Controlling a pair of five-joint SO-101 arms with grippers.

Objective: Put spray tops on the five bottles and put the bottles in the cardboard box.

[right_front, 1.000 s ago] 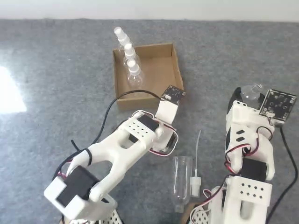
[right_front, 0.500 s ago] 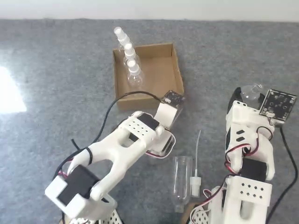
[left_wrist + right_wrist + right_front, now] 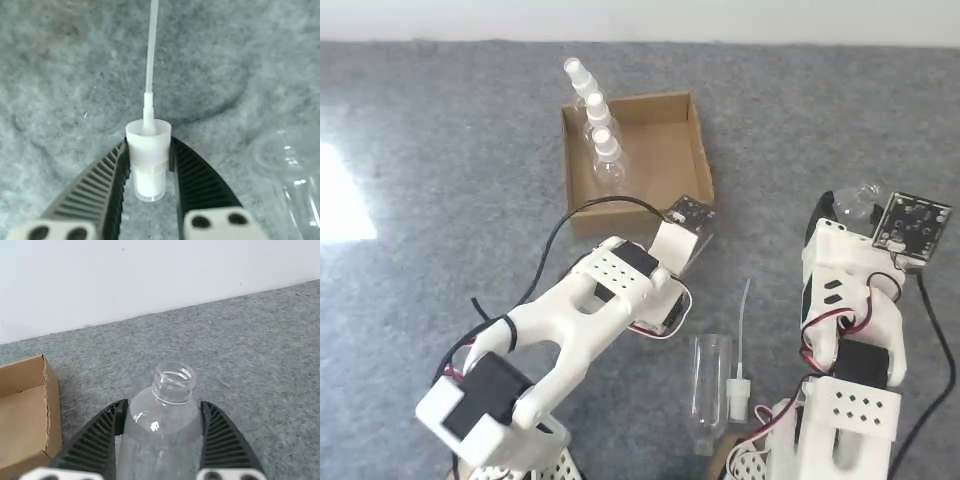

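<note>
Far left, shows three capped clear plastic bottles (image 3: 607,160) along the left wall of the open brown cardboard box (image 3: 665,150). Nearer and right of that, grasps a white spray top with long dip tube (image 3: 148,167) between the fingers of the left gripper (image 3: 148,146), apparently just above the grey table (image 3: 440,150). Well right of the box, clenches the right gripper (image 3: 162,410) on an uncapped clear bottle (image 3: 173,381).

- Light: bright, even, diffuse in all views
- Glare: pale washed-out patch on the table (image 3: 420,120), left edge of high view
- Shadows: soft, faint
- Highlights: small glints on the bottle (image 3: 160,415)
</note>
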